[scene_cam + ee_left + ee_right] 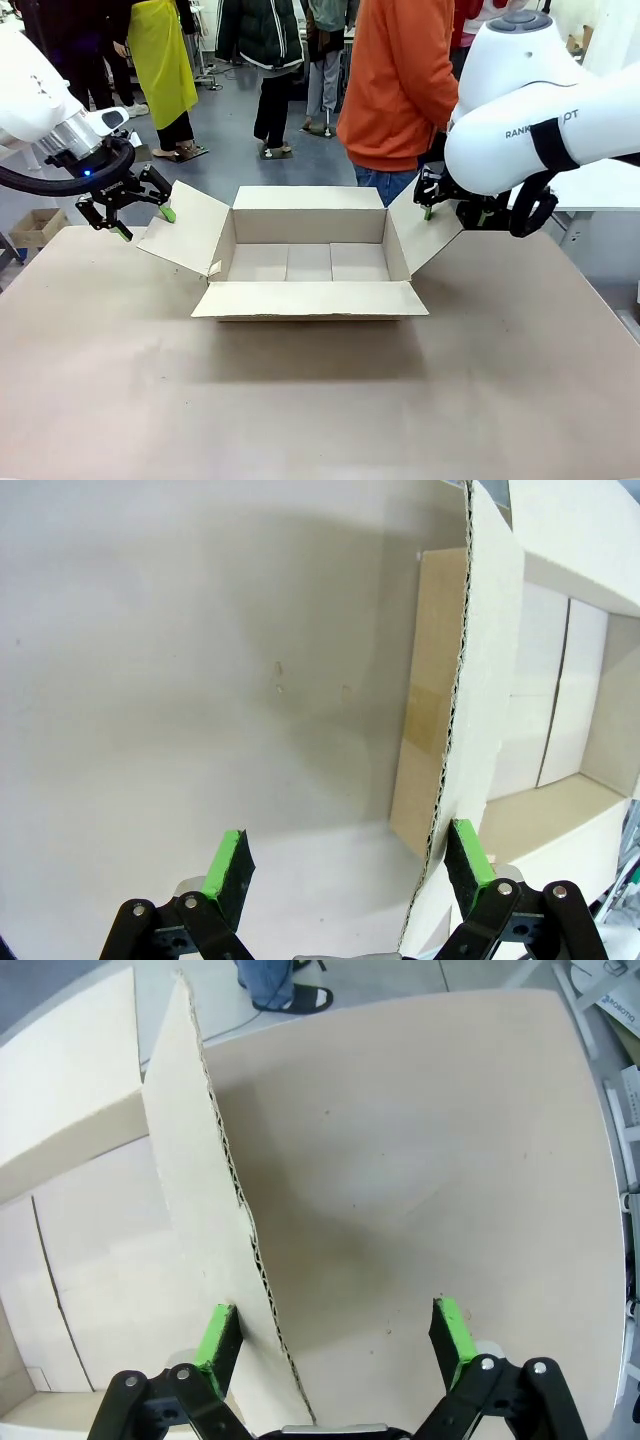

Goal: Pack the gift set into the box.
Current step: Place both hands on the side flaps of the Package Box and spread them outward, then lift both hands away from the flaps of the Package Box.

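Observation:
The box (310,262), a large brown carton, stands open in the middle of the table with all four flaps spread and nothing inside. My left gripper (145,222) is open at the left flap (185,228). In the left wrist view the flap's corrugated edge (450,730) runs between the spread fingers of the left gripper (350,862), close to the right pad. My right gripper (455,215) is open at the right flap (425,232). In the right wrist view that flap (200,1210) stands between the fingers of the right gripper (334,1332), near the left pad. The gift set is out of view.
A person in an orange top (400,90) stands at the far side behind the box. Other people stand farther back. A small carton (35,225) sits on the floor at the left. The brown tabletop (300,400) stretches wide in front of the box.

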Controlling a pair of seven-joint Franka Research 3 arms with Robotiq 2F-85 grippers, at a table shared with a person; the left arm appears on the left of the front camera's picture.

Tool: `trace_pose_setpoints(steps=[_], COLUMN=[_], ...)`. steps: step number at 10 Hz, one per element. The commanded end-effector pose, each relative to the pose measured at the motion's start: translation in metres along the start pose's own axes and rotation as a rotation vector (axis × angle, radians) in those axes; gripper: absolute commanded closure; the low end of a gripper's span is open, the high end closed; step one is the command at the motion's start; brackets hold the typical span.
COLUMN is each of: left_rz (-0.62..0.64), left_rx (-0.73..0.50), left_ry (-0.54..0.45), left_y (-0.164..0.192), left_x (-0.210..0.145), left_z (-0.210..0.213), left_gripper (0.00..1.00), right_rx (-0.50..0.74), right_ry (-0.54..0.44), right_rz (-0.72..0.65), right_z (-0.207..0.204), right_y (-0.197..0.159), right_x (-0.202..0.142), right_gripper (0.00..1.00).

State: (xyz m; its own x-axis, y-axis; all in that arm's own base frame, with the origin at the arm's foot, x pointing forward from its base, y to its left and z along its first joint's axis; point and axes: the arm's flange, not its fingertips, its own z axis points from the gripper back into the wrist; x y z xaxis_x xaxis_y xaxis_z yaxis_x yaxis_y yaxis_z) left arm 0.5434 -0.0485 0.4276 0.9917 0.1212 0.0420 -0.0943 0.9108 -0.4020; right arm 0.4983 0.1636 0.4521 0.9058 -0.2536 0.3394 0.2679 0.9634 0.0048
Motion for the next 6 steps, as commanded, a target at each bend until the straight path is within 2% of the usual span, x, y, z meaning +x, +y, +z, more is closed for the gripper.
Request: trace_pose_setpoints(steps=[1, 6], left_rz=[0.011, 0.011], left_rx=[0.015, 0.015], left_ry=[-0.007, -0.007], left_y=[-0.0017, -0.0017], left_x=[-0.001, -0.001], left_z=[0.0018, 0.0018], left_gripper=[0.0, 0.0], right_rx=[-0.022, -0.022], right_ry=[-0.015, -0.015], right_rz=[-0.024, -0.024], right_z=[-0.0029, -0.0029], right_y=[0.002, 0.002], right_x=[0.0038, 0.0038], right_gripper=[0.0, 0.0])
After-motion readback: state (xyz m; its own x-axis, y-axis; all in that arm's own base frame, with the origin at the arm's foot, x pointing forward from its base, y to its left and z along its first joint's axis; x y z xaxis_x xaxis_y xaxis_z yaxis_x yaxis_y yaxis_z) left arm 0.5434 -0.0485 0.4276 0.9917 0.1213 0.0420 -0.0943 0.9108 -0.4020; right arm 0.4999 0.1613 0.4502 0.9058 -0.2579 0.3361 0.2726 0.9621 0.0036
